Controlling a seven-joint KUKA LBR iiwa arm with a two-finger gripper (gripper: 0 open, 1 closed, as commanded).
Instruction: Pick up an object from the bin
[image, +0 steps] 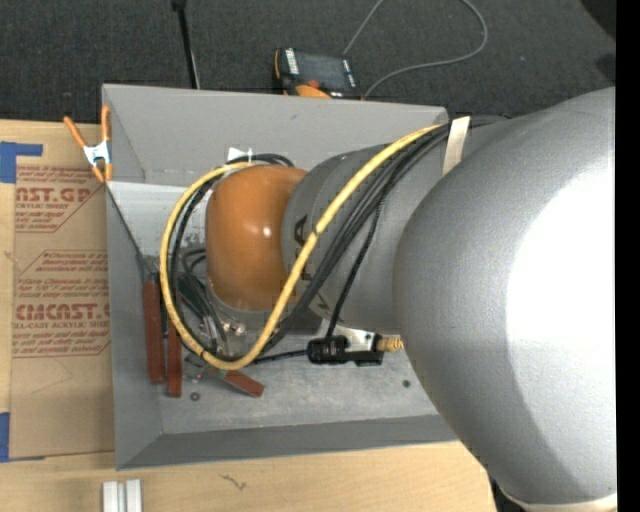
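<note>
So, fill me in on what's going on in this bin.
The arm reaches into the grey bin from the right. Its gripper is low over the floor, close to the left wall. Nearest to it are two brown sticks lying along that wall and a small brown piece on the floor just in front. A white thing peeks out by the far wall. The orange cover on the wrist hides whether anything is held.

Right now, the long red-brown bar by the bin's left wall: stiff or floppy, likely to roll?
Probably stiff: the red-brown bar lies straight along the bin wall. Unlikely to roll: it looks flat-sided, not round. Possibly awkward to lift: it lies close to that wall and a second bar.
</note>
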